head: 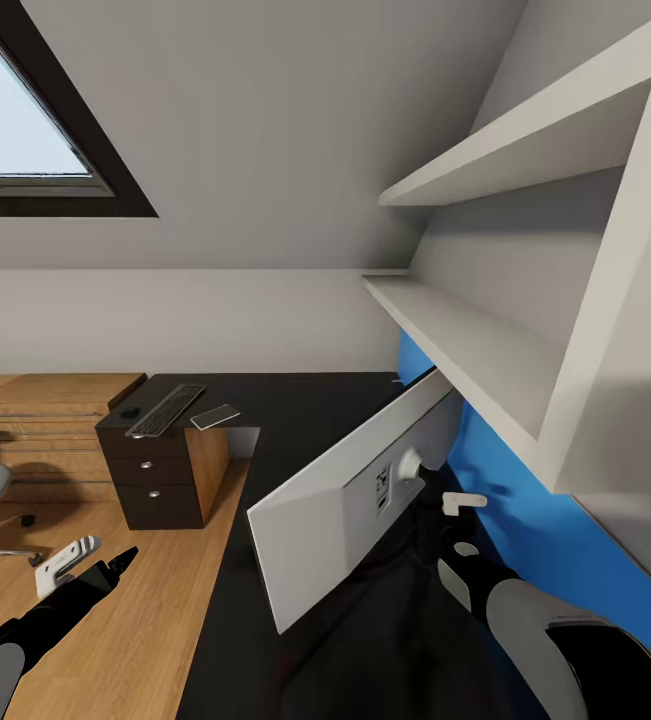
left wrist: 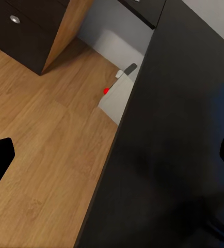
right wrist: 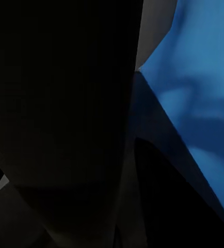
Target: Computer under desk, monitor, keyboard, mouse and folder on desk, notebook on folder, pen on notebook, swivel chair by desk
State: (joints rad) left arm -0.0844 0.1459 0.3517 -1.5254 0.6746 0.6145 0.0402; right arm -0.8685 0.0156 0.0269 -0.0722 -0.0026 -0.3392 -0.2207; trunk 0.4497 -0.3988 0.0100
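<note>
The monitor (head: 350, 500) stands on the black desk (head: 295, 400), white back showing, tilted, near the blue wall panel (head: 525, 500) on the right. The right gripper (head: 462, 525) is just behind its stand; whether it grips anything cannot be told. The left gripper (head: 85, 563) hangs over the wooden floor (head: 135, 620), fingers apart and empty. The keyboard (head: 166, 409) lies at the desk's far left end above the drawers (head: 150, 480). The computer (left wrist: 117, 98) sits under the desk.

Black desk (left wrist: 169, 144) top, computer (left wrist: 117, 98) beneath, drawers (left wrist: 24, 31), wooden floor (left wrist: 45, 155)
</note>
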